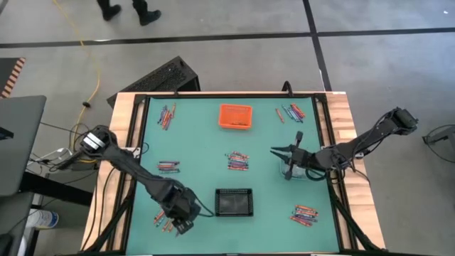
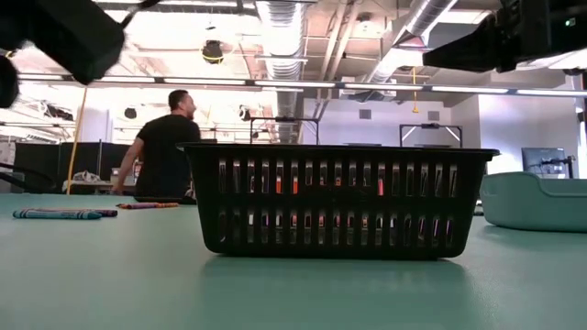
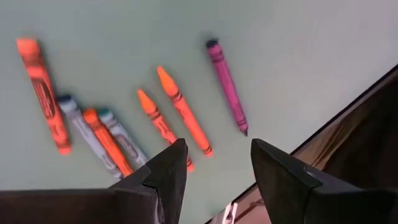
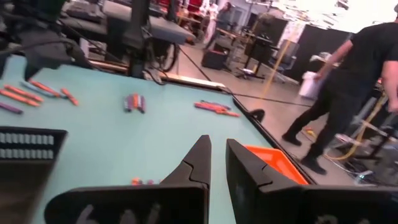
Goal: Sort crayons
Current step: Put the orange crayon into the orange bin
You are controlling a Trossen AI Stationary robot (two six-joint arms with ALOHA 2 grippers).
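Note:
The crayons lie in several small piles on the teal mat point(image 1: 199, 142). My left gripper point(image 1: 183, 224) hangs over the near-left pile point(image 1: 165, 219), pointing steeply down, open, with nothing between its fingers. Its wrist view shows orange crayons point(image 3: 183, 112), grey-blue ones point(image 3: 87, 130) and a purple one point(image 3: 228, 87) lying flat below my left gripper point(image 3: 214, 168). My right gripper point(image 1: 283, 151) waits level above the teal bin point(image 1: 304, 172). In its wrist view my right gripper point(image 4: 219, 163) shows only a narrow, empty gap between the fingers.
An orange bin point(image 1: 235, 116) stands at the far middle and a black bin point(image 1: 234, 202) at the near middle. More crayon piles lie at the far left point(image 1: 167, 114), far right point(image 1: 291, 112), centre point(image 1: 238, 161) and near right point(image 1: 304, 214). A person point(image 2: 165, 147) stands beyond the table.

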